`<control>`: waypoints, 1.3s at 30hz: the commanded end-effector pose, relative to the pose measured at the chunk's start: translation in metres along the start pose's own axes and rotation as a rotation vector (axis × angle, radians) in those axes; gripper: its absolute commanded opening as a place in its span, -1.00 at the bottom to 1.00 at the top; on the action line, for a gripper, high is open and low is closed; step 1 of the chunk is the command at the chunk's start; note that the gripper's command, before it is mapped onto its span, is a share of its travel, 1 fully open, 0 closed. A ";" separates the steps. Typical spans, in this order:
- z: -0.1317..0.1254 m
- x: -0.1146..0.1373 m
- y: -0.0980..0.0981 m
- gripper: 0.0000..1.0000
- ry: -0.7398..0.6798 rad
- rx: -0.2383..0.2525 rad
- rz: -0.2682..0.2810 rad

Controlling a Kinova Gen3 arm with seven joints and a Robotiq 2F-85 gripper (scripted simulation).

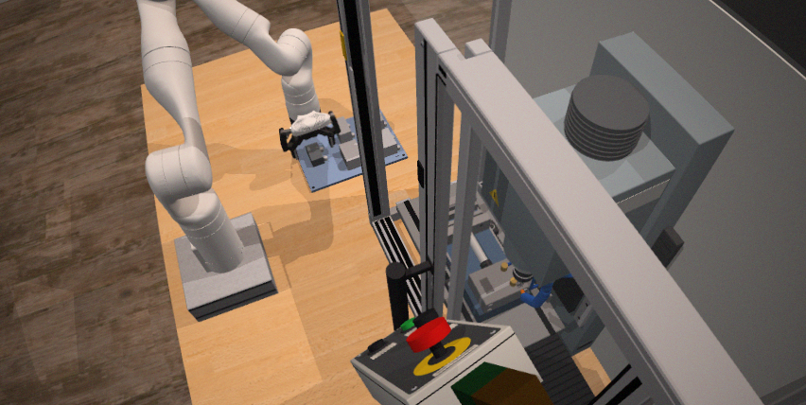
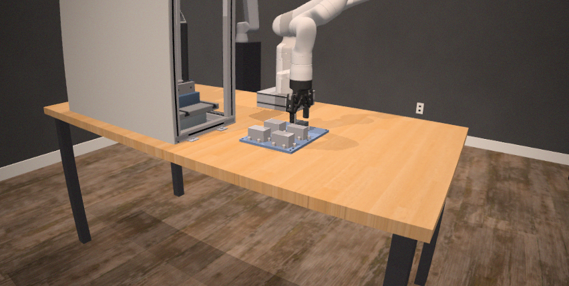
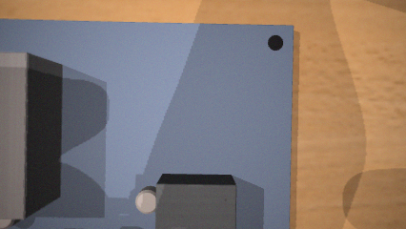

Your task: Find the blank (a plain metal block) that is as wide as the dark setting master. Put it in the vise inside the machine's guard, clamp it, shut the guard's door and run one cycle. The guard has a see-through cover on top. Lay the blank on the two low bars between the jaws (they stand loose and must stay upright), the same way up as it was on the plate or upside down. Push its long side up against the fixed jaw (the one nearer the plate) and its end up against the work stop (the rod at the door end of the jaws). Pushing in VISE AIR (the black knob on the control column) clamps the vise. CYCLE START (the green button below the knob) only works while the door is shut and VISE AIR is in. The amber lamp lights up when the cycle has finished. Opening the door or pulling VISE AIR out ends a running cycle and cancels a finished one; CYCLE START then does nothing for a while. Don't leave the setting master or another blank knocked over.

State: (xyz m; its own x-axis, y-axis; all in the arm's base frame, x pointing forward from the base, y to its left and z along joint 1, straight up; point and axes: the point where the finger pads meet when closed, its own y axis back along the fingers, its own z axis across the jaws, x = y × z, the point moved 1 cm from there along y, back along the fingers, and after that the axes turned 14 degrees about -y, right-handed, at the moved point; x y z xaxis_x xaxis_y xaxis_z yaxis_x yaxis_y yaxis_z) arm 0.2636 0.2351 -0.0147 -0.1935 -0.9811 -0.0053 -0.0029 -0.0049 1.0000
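The dark setting master (image 1: 315, 155) (image 2: 303, 123) (image 3: 196, 206) stands on the blue plate (image 1: 323, 183) (image 2: 315, 133) (image 3: 238, 95). My gripper (image 1: 313, 148) (image 2: 299, 117) is open, with its fingers spread wide over the master and nothing held; its fingertips are outside the wrist view. Several light grey blanks stand on the plate, one (image 1: 350, 152) beside the master and another (image 3: 13, 134) at the left of the wrist view. The vise area (image 1: 496, 286) inside the guard is partly hidden by posts. The green CYCLE START button (image 1: 408, 325) shows behind a red button. I cannot tell the door's state.
Small pegs, one (image 3: 146, 201) beside the master, stand between the blocks. The guard's upright post (image 1: 360, 92) rises close to the plate. The control column (image 1: 479, 340) with the red button (image 1: 429, 335) and a black vertical handle (image 1: 397, 294) stand at the machine's front.
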 end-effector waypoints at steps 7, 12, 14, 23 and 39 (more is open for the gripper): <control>0.000 0.000 0.000 1.00 0.000 0.000 -0.001; 0.000 0.000 0.000 1.00 0.000 0.000 -0.001; 0.000 0.000 0.000 1.00 0.000 0.000 -0.001; 0.000 0.000 0.050 1.00 0.000 0.000 -0.001; -0.001 0.000 0.078 1.00 -0.001 0.002 -0.001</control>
State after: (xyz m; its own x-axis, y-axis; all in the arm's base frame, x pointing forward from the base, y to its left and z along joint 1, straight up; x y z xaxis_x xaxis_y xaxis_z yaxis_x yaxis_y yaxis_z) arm 0.2663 0.2277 0.0442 -0.1982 -0.9801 0.0062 -0.0088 0.0081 0.9999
